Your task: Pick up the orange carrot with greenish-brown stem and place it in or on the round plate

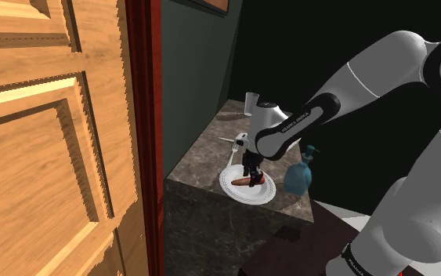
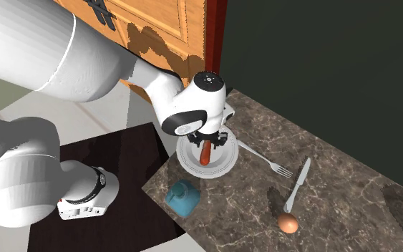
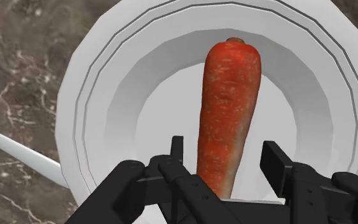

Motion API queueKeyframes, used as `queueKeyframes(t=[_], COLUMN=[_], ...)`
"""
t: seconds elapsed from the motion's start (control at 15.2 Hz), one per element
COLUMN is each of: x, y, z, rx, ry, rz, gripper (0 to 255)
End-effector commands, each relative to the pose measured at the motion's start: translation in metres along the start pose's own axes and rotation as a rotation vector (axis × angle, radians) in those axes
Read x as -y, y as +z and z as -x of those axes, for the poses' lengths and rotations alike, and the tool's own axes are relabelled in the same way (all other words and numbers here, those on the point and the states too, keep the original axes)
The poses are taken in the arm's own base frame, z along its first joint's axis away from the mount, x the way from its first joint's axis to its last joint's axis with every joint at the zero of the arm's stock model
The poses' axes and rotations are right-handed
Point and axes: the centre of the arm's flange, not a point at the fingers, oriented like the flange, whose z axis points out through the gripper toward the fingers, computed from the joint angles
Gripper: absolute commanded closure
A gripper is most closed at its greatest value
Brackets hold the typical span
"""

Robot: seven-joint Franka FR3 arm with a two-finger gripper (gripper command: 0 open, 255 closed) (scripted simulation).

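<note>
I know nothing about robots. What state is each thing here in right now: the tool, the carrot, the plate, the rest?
Tool: open, fingers either side of the carrot, not touching it.
Carrot: lying in the plate, not held.
Plate: right way up on the counter.
Fork: lying flat.
Knife: lying flat.
Egg: whole, by the knife's end.
Blue bottle: upright.
Glass: upright.

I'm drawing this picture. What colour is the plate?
White. The plate shows best in the wrist view.
</note>
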Motion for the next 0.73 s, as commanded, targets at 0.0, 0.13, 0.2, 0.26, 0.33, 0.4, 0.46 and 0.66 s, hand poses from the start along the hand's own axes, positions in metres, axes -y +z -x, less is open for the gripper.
queueKeyframes(t=[0.0,0.13,0.2,0.26,0.33,0.4,0.46,0.66], x=[0.0,0.0,0.0,0.0,0.0,0.0,0.0,0.0], y=[0.0,0.0,0.0,0.0,-0.013,-0.026,-0.04,-0.05], z=[0.0,0.0,0.0,0.0,0.0,0.0,0.0,0.0], rx=[0.0,0.0,0.0,0.0,0.0,0.0,0.0,0.0], ry=[0.0,0.0,0.0,0.0,0.0,0.0,0.0,0.0], rz=[0.0,0.0,0.0,0.0,0.0,0.0,0.0,0.0], gripper=[0,0,0,0,0,0,0,0])
